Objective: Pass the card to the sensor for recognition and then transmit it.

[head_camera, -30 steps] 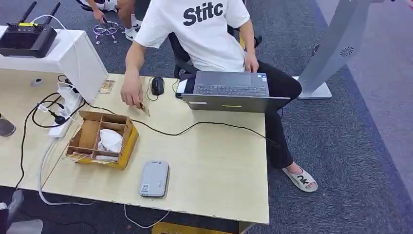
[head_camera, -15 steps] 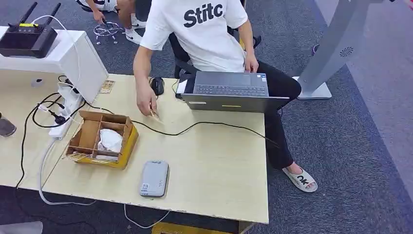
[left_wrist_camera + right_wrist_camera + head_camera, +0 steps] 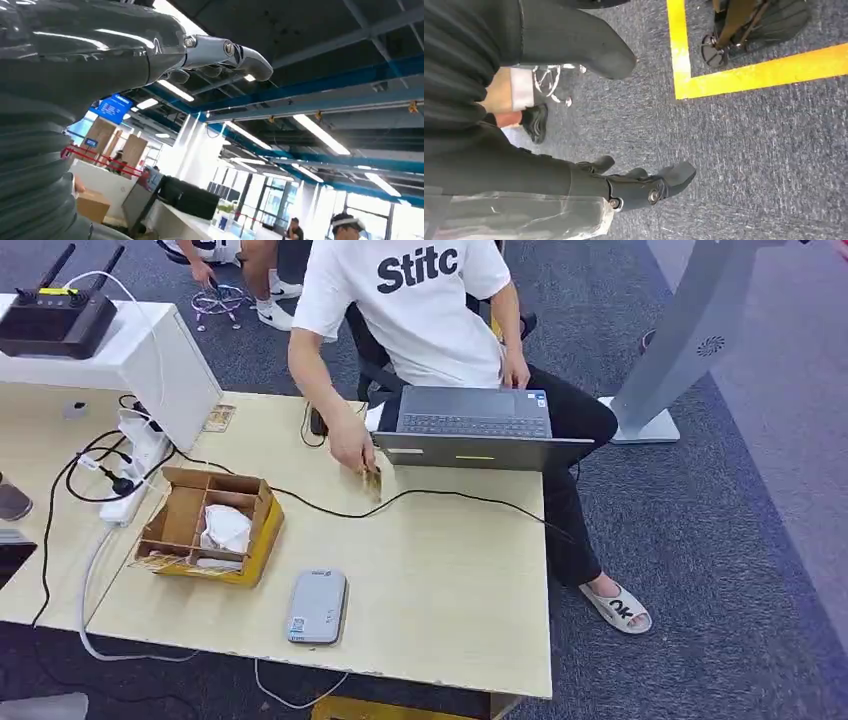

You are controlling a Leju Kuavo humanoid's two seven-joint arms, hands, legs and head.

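My left hand (image 3: 150,55) is pointing up toward a ceiling of strip lights, index finger stretched straight out, the darker fingers (image 3: 200,72) loosely curled beneath it and apart from it, holding nothing. My right hand (image 3: 624,187) is hanging down over grey carpet (image 3: 749,150), fingers (image 3: 679,175) spread and lightly bent, also gripping nothing; a yellow floor line (image 3: 744,75) is running well beyond the fingertips.

In the head view, the card (image 3: 373,480) is sitting well away from both my hands: a seated person's hand (image 3: 354,450) is holding it between the fingers, just beside the front edge of an open laptop (image 3: 475,425). The grey sensor (image 3: 317,606) is lying flat near the table's near edge, apart from the card, with a partitioned cardboard box (image 3: 205,525) beside it.

Writing: the person's white shirt (image 3: 415,310) is reading "Stitc". The small labels on the sensor are too small for me to read.
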